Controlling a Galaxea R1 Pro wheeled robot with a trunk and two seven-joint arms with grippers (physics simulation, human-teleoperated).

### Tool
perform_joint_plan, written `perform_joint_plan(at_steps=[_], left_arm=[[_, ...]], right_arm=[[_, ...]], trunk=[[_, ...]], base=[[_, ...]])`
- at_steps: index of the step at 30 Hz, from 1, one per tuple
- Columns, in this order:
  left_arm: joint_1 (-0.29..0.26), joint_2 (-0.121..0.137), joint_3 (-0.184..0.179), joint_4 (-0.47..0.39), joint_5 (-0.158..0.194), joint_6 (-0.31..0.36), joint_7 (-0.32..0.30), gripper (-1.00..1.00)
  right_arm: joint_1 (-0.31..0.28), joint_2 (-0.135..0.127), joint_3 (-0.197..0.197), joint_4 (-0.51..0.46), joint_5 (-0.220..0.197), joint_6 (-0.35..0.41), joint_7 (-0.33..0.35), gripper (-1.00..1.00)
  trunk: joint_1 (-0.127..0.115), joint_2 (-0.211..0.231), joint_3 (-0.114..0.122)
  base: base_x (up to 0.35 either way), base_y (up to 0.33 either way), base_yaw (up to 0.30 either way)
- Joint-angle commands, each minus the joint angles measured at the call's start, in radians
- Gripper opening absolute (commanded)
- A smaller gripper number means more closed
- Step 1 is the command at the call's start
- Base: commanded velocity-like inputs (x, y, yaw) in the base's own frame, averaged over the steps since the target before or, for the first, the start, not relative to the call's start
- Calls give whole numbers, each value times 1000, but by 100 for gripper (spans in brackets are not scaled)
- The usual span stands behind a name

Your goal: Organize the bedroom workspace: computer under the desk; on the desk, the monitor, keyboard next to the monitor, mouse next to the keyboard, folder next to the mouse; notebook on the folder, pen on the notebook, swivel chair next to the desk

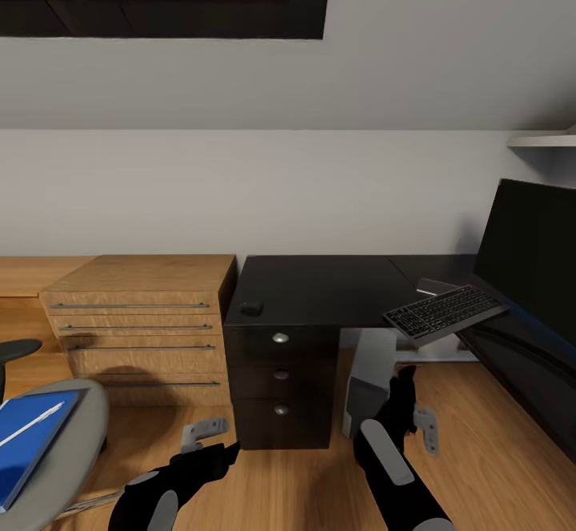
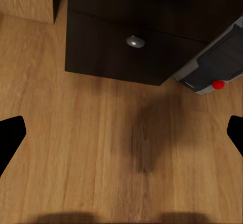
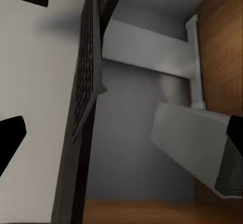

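Keyboard (image 1: 445,313) tilted over the counter (image 1: 320,287) edge, up and beyond the right pincer (image 1: 416,419), just before the monitor (image 1: 532,259). Mouse (image 1: 252,307) on the counter corner, above and beyond the left pincer (image 1: 210,435). Computer (image 1: 370,379) under the counter, close left of the right pincer. Folder (image 1: 32,443) with pen (image 1: 32,423) on the swivel chair (image 1: 72,459), far left of the left pincer.

Left wrist: left pincer spread wide over wood floor (image 2: 101,148); drawers (image 2: 126,46) and computer (image 2: 215,64) ahead.

Right wrist: right pincer spread wide, keyboard (image 3: 86,77) edge-on ahead, computer (image 3: 192,143) alongside.
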Motion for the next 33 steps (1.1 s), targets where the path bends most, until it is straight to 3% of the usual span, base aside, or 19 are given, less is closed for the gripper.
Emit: perform_joint_plan(at_steps=[1,15,27,33], left_arm=[[0,0,-1,-1,10,3,9,100],[0,0,-1,2,13,5,9,100],[0,-1,-1,6,13,5,9,100],[0,-2,-2,6,13,5,9,100]], right_arm=[[0,-1,3,-1,3,-4,17,100],[0,-1,-2,-3,0,-5,270,100],[0,-5,-10,17,-11,2,289,100],[0,-6,-9,28,-55,2,290,100]], trunk=[[0,0,-1],[0,0,-1],[0,0,-1],[0,0,-1]], base=[[235,0,0],[87,0,0],[1,0,0],[0,0,0]])
